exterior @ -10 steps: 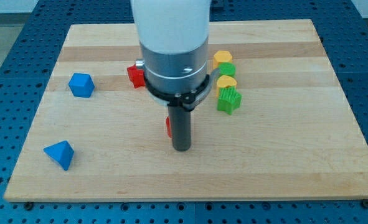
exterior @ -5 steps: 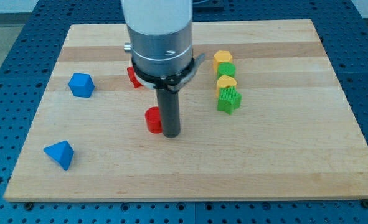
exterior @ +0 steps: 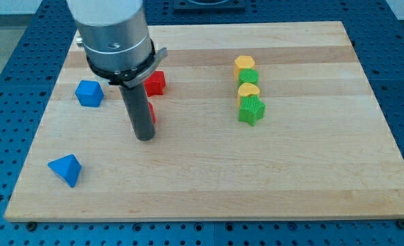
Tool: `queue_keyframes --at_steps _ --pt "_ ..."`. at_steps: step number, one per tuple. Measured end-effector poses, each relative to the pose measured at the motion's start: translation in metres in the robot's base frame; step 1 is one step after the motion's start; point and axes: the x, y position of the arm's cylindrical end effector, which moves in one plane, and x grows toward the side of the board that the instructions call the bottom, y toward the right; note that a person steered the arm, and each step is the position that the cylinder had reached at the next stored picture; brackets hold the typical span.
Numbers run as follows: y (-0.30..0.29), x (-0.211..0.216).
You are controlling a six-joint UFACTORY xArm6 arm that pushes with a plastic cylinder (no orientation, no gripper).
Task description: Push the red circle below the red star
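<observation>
The red star [exterior: 154,83] sits on the wooden board at the upper middle-left. The red circle [exterior: 151,113] lies just below it, mostly hidden behind my rod; only a thin red sliver shows at the rod's right edge. My tip [exterior: 144,137] rests on the board just below and slightly left of the red circle, touching or very close to it.
A blue block [exterior: 89,93] lies left of the rod, and a blue pyramid-like block [exterior: 65,169] is at the lower left. On the right stands a column: yellow block [exterior: 243,64], green block [exterior: 248,76], yellow block [exterior: 249,90], green star-like block [exterior: 251,109].
My rod has swept left across the board, pushing the red circle leftward from the board's middle to just below the red star. The star is now mostly uncovered.
</observation>
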Motion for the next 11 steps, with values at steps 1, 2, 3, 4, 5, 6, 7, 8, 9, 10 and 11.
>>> queue_keyframes --at_steps 1,2,3,4,5,6,7,8,9,10,11 --pt "-0.007 -0.008" --pt "-0.007 -0.017" --pt "-0.007 -0.028" --pt "-0.006 -0.039" --pt "-0.006 -0.053" --pt "-0.006 -0.065" --pt "-0.003 -0.072" --pt "0.001 -0.081" --pt "0.002 -0.091" --pt "0.003 -0.089" --pt "0.002 -0.062"
